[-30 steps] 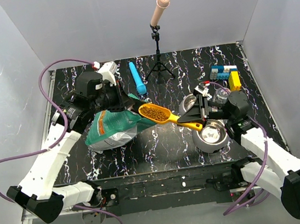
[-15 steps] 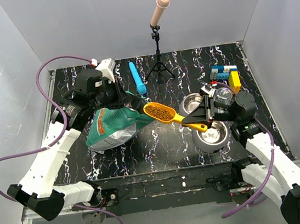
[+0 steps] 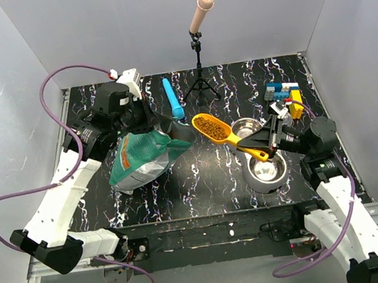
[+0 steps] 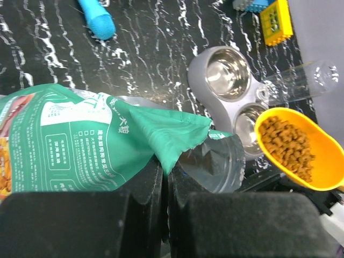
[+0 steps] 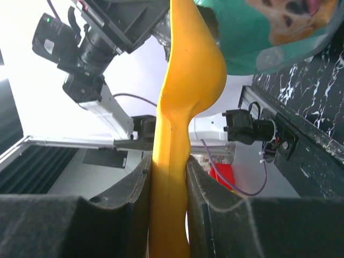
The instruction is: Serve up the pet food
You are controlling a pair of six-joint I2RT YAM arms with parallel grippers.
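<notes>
The left pincer (image 4: 165, 180) was clamped on the green foil pet-food bag (image 4: 80, 145) to hold it open, while the right pincer (image 5: 169, 215) gripped the kibble-filled yellow plastic scoop (image 3: 214, 128) level, to avoid spilling short of the twin steel bowls (image 3: 267, 168).

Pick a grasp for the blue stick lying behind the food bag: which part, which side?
Grip the blue stick at mid-length, straight down from above, closing across its narrow width. It lies flat on the table, long axis near to far, so its long sides are free. The tripod stands close on its right, so a sideways approach looks tight.
</notes>
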